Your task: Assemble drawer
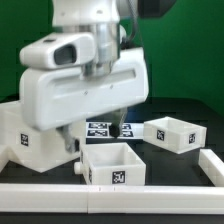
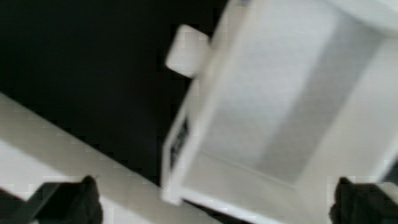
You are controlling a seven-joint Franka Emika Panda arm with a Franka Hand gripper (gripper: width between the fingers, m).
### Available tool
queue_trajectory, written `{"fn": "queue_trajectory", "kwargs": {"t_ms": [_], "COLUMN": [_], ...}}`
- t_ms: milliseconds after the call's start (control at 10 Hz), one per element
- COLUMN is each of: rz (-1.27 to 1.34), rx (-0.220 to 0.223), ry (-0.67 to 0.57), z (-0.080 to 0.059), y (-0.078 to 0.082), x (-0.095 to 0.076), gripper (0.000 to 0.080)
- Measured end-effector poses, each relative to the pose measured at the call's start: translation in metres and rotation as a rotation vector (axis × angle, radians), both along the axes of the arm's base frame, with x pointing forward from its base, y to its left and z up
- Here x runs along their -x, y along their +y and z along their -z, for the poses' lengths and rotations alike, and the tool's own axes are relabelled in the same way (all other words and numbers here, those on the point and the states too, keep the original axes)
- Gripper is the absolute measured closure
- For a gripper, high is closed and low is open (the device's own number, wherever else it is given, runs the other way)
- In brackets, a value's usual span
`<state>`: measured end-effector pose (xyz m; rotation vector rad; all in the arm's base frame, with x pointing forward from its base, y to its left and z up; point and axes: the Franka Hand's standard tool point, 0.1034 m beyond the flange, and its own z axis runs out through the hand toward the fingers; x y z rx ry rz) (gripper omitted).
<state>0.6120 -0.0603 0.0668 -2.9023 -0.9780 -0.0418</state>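
Observation:
The drawer's large white housing (image 1: pixel 20 130) stands at the exterior view's left. A small open-top tray (image 1: pixel 112 163) with a round knob (image 1: pixel 78 170) and a tag on its front stands in the middle, in front of the arm. A second tray (image 1: pixel 172 132) lies at the right. My gripper (image 1: pixel 95 138) hangs just above and behind the middle tray. In the wrist view the gripper (image 2: pixel 214 205) is open wide, its black fingertips (image 2: pixel 63 200) at either side of the tray's (image 2: pixel 294 100) near end; the knob (image 2: pixel 185 50) shows on the tray's side. Nothing is held.
The marker board (image 1: pixel 100 128) lies flat on the black table behind the middle tray. A white rail (image 1: pixel 110 196) runs along the front edge and another (image 1: pixel 214 165) at the right. A white strip (image 2: pixel 36 140) crosses the wrist view beside the tray.

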Motion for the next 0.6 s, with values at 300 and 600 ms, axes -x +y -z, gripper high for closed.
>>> {"fn": "queue_trajectory", "kwargs": {"t_ms": [300, 600], "rz": [-0.002, 0.007], "rx": [0.003, 0.001], "ry": [-0.006, -0.002], "z": [0.0133, 0.016], "y": [-0.0062, -0.007], "x": [-0.002, -0.0012], "gripper": [0.015, 0.015]}}
